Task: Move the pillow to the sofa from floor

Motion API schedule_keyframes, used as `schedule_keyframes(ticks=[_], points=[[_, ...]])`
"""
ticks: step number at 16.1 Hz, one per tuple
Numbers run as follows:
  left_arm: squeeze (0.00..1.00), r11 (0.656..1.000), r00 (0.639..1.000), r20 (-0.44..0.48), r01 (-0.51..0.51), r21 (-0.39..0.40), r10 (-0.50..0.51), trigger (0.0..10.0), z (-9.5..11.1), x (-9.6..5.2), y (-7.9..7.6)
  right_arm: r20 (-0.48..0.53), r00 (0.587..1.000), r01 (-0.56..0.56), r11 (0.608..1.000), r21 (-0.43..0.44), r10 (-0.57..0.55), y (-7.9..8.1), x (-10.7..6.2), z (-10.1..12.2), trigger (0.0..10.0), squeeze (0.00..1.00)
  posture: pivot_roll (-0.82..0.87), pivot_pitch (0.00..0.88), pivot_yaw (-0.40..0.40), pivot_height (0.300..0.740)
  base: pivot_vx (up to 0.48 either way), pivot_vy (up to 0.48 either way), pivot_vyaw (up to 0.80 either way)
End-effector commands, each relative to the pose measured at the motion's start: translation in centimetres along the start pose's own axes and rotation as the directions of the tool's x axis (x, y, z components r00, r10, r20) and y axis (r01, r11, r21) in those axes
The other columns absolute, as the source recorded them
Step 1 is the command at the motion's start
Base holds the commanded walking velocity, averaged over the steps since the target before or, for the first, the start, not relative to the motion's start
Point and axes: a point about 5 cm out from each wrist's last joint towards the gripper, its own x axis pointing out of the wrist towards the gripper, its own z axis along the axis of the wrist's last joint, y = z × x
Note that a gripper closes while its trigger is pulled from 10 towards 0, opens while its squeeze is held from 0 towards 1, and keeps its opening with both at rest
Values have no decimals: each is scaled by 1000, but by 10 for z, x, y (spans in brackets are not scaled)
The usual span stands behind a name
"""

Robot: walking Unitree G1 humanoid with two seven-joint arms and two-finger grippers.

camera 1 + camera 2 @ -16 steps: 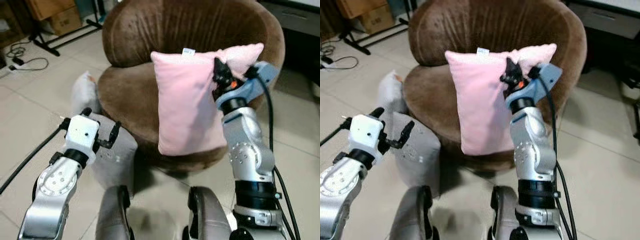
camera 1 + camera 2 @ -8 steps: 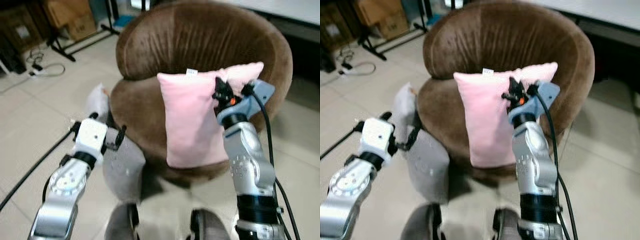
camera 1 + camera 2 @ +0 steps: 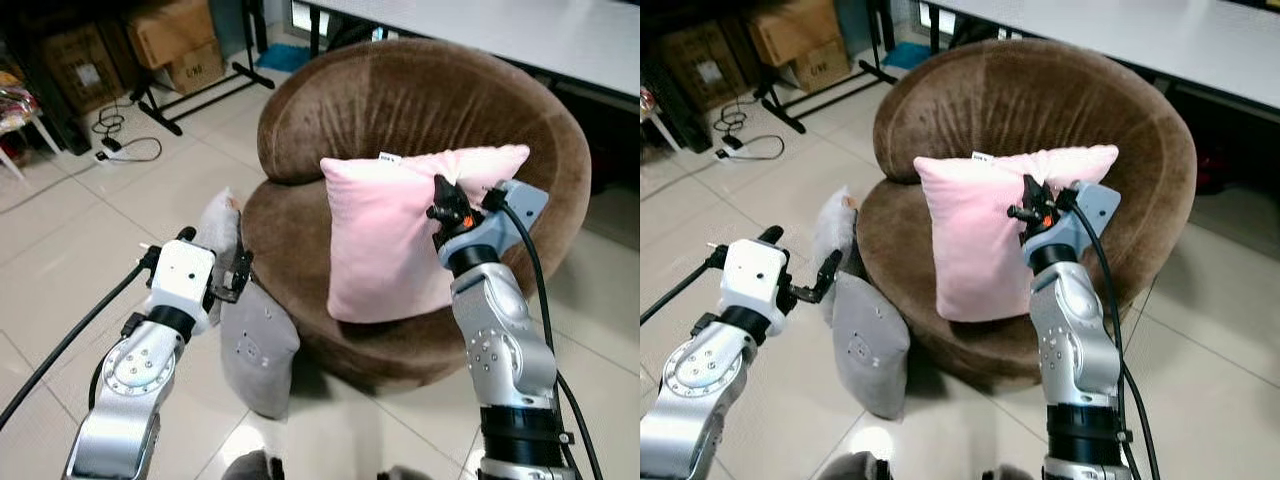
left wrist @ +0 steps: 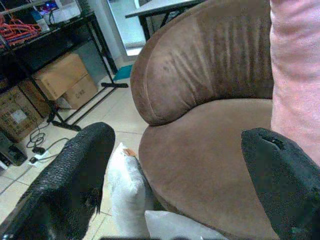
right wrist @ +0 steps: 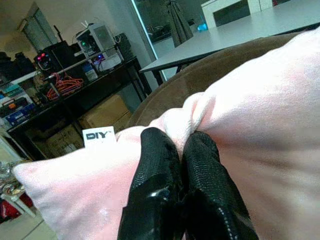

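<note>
Two cushions are seen on the tiled floor (image 3: 60, 250) at the far left: a white one (image 3: 218, 232) standing on edge against the sofa base, and a grey, flat, square one (image 3: 258, 345) leaning just beside it. At about 8 o'clock in the head views the left gripper (image 3: 212, 270) is held above the grey cushion, its two rough black fingers (image 4: 75, 175) spread wide with nothing between them. At the centre, the round sofa (image 3: 400, 100) is covered in brown, ribbed velvet with a curved back. Over its seat the soft pink pillow (image 3: 385, 240) is hung upright, a small white label at its top edge. At 3 o'clock of the pillow, the right gripper (image 3: 1032, 205) is pressed together on a bunched fold of the pink cloth near the upper corner.
</note>
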Motion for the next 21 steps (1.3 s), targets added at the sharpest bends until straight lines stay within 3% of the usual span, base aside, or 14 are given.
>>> schedule_keyframes(ticks=[1,3,5,21], points=[[0,1000,1000,2,-1,12,1,10000,0,-1,-1,37,999,-33,999,-8,34,6,-1,9,10000,0,-22,0,1,740,0,0,0],[0,999,999,14,-29,31,29,10000,0,2,3,-12,998,-58,996,-63,58,7,-5,-2,10000,0,-21,0,-3,740,0,0,0],[0,999,999,23,-26,42,25,10000,1,3,3,-35,996,-79,996,-40,78,7,-7,-7,10000,0,-21,0,-5,740,0,0,0],[0,997,998,53,-49,51,46,10000,6,12,5,-19,998,-66,996,-59,65,6,-1,-2,10000,0,-29,0,6,740,0,0,0]])
